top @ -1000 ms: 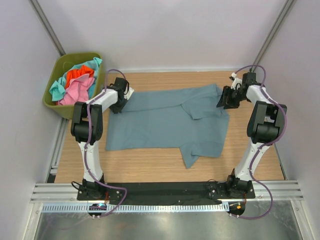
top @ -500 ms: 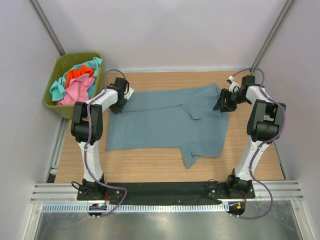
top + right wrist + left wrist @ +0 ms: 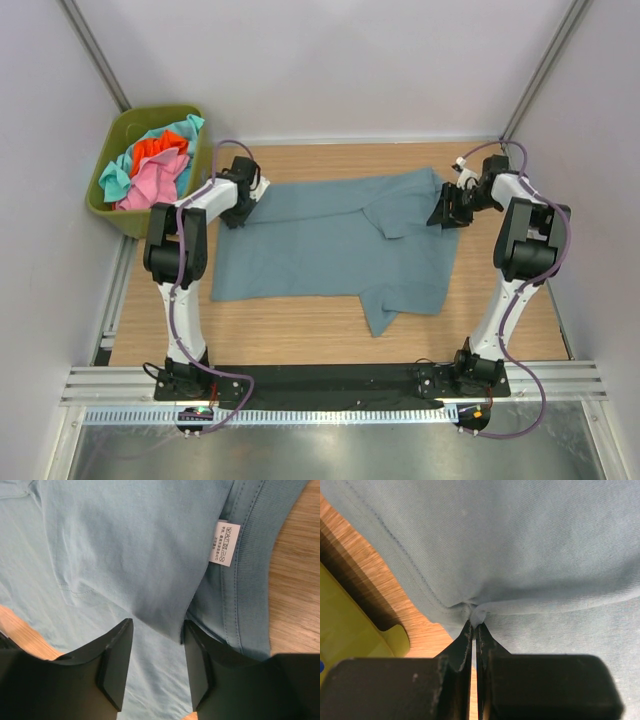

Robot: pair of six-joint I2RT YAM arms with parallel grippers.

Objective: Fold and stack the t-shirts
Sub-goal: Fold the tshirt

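On the surface (image 3: 300,340) the blue t-shirt (image 3: 320,240) lies flat, left tool (image 3: 475,625) clamped on its hem, right tool (image 3: 157,630) apart over the collar end, likely readying a fold.

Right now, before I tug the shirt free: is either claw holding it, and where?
The left claw is shut on the shirt, pinching its hem. The right claw stands open over cloth by the collar, holding nothing.

I find the slate-blue cloth t-shirt (image 3: 330,245) matt, a fine soft knit; the light wooden tabletop (image 3: 300,340) grained and satin; the olive-green plastic bin (image 3: 160,108) smooth, faintly glossy.
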